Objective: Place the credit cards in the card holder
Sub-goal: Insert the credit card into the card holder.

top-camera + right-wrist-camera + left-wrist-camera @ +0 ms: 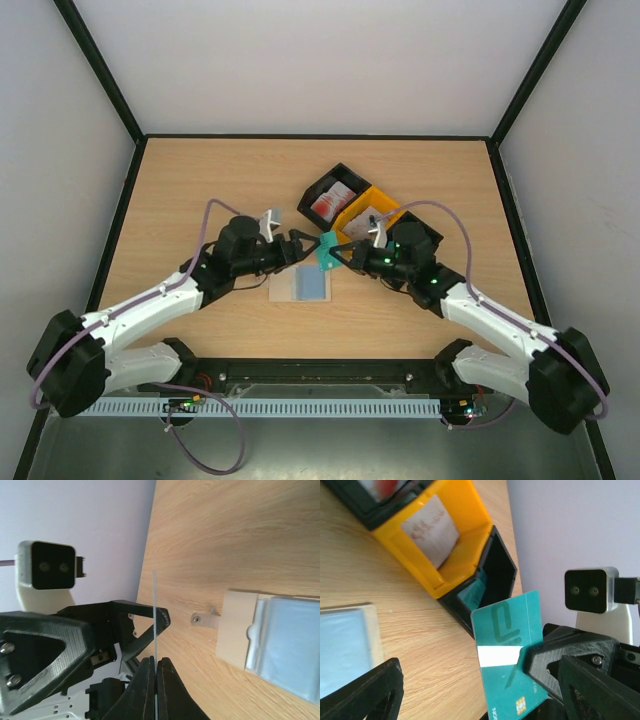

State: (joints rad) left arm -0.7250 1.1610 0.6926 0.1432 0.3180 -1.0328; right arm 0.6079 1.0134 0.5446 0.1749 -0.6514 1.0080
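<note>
The credit cards are split between the air and the bins: one teal credit card (326, 252) hangs above the table (200, 180), near mid-table and just beyond the far right corner of the card holder (280, 285), which lies flat and open on the wood with its pale pocket facing up. The right gripper (338, 255) has its jaws closed tight on this card. The right wrist view shows it edge-on as a thin upright line between the two pressed fingers, which the overhead view cannot resolve. The left gripper (305, 245) faces it from the other side with jaws spread wide and nothing in them. The left wrist view shows the card's printed teal face with its white stripe, tilted and pinched at its lower right by the right gripper's black fingers. From above, a black bin (322, 185) holds a white card with red print (330, 203), and an orange bin (362, 200) touches it. The left wrist view shows another white card (431, 532) leaning inside the orange bin, and a further black bin (500, 570) behind it with something teal inside.
</note>
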